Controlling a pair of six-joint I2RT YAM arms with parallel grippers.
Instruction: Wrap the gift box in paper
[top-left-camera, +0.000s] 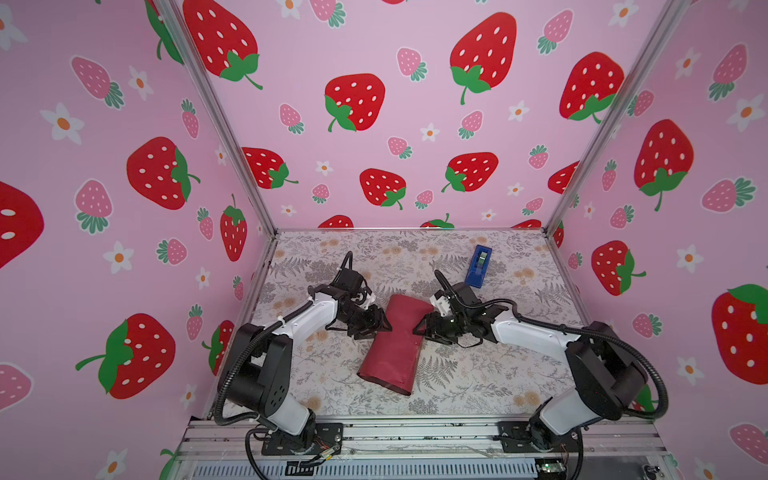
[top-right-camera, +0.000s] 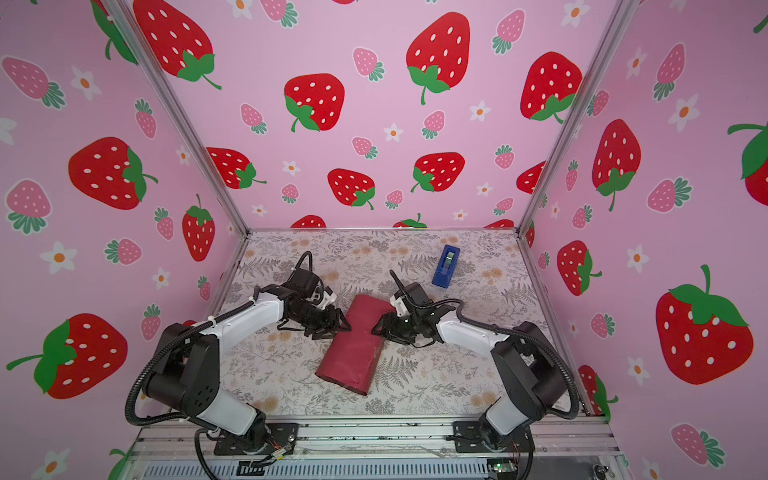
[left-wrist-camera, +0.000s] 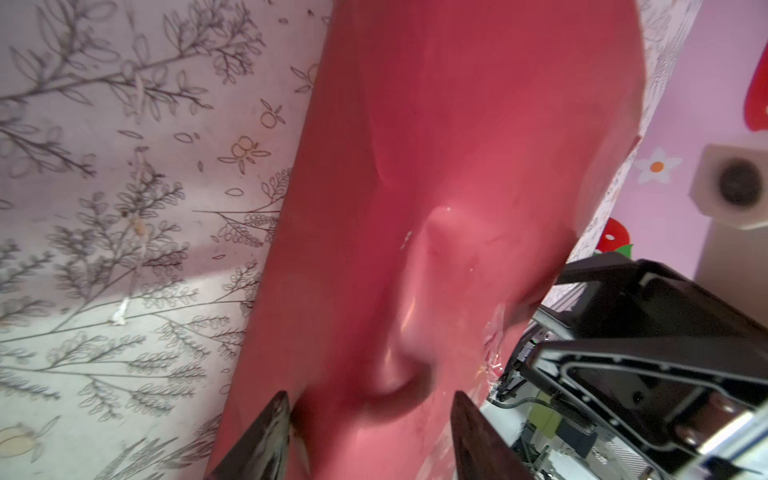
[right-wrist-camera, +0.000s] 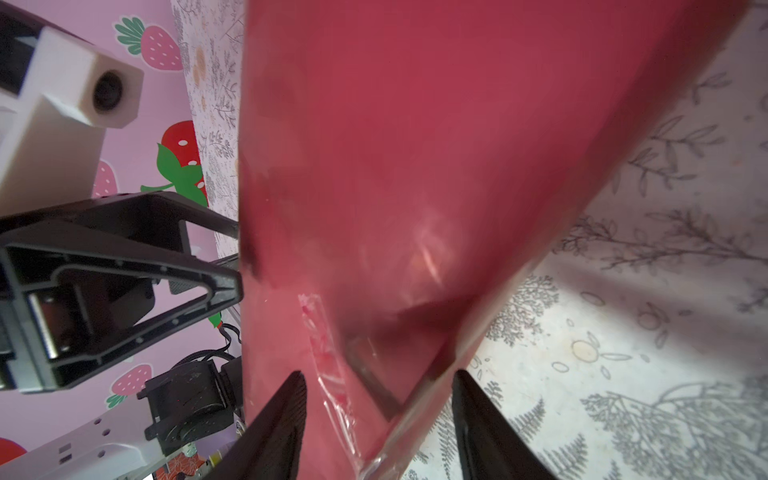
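The maroon paper (top-left-camera: 395, 343) (top-right-camera: 352, 345) lies on the table folded over into a long flattened tube, running from far middle to near middle. The gift box is hidden inside it. My left gripper (top-left-camera: 386, 325) (top-right-camera: 345, 326) meets the tube's left side near its far end, and my right gripper (top-left-camera: 417, 329) (top-right-camera: 375, 329) meets its right side opposite. In the left wrist view the left gripper (left-wrist-camera: 370, 415) is open, with the paper (left-wrist-camera: 436, 166) bulging between its fingertips. In the right wrist view the right gripper (right-wrist-camera: 378, 395) is open astride the paper (right-wrist-camera: 415, 124), where a clear tape strip (right-wrist-camera: 328, 374) runs along a fold.
A bright blue tape dispenser (top-left-camera: 478, 266) (top-right-camera: 446, 266) stands at the far right of the floral table (top-left-camera: 478, 374). Strawberry-print walls close in the back and both sides. The arm bases sit on the metal rail (top-left-camera: 415, 436) at the near edge.
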